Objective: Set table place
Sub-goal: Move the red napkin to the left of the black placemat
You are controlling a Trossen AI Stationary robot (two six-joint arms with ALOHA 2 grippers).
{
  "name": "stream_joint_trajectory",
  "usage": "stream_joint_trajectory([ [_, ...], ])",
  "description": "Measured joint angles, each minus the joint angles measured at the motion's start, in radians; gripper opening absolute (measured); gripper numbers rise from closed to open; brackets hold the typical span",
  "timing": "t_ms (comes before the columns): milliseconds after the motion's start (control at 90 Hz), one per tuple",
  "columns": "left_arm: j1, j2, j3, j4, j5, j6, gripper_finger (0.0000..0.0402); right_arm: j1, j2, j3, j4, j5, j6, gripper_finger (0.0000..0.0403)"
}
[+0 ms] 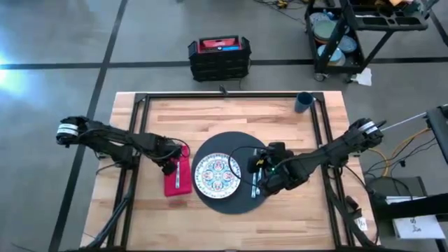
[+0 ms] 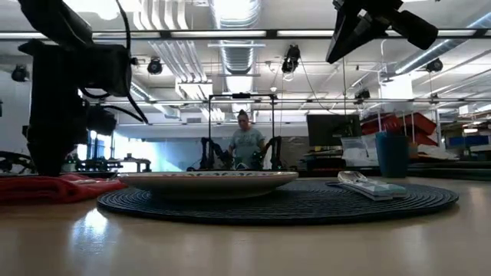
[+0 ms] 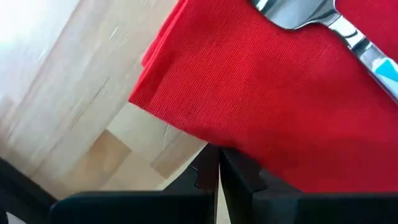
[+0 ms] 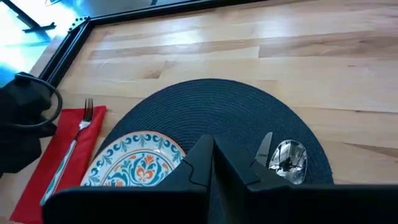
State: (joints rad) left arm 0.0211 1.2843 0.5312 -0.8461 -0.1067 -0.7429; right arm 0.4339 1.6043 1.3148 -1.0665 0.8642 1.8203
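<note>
Plate (image 1: 218, 174) sits mid-mat (image 1: 210, 199), napkin (image 1: 176, 183) just beside the mat's edge.

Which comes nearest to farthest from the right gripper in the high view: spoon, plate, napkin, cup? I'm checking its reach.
From the right gripper:
1. Spoon, right beside it on the mat.
2. Plate, mat's centre.
3. Napkin, left of the mat.
4. Cup, far edge of the table.

Red napkin (image 4: 56, 163), dark grey mat (image 4: 211, 106), orange-and-blue floral-patterned plate (image 4: 134, 163).
</note>
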Motion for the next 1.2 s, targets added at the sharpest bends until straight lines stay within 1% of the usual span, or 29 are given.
stream_joint_trajectory([
  [133,0.004,0.009,0.0,0.004,-0.005,0.014,0.0,0.002,0.0,0.0,0.001,-0.001,0.002,0.0],
  [422,0.015,-0.039,-0.005,0.023,-0.025,0.049,0.0,0.002,0.0,0.0,0.001,0.0,0.001,0.0],
  [578,0.018,-0.047,-0.005,0.108,-0.069,0.057,0.0,0.002,0.0,0.0,0.001,0.0,0.001,0.0],
  [644,0.018,-0.048,-0.003,0.124,-0.067,0.057,0.0,0.002,0.0,0.0,0.001,0.0,0.001,0.0],
  [722,0.019,-0.043,-0.003,0.12,-0.036,0.053,0.0,0.002,0.0,0.0,0.001,-0.001,0.001,0.0],
  [911,0.019,-0.051,-0.002,0.051,-0.01,0.018,0.0,0.006,0.0,0.0,0.0,-0.004,0.001,0.0],
  [1100,0.007,-0.083,-0.004,-0.01,0.126,-0.028,0.0,0.007,0.0,0.0,-0.006,-0.008,0.001,0.0],
  [1200,-0.021,-0.11,-0.004,0.008,0.178,-0.035,0.0,0.006,0.0,0.0,-0.032,-0.012,0.013,0.0],
])
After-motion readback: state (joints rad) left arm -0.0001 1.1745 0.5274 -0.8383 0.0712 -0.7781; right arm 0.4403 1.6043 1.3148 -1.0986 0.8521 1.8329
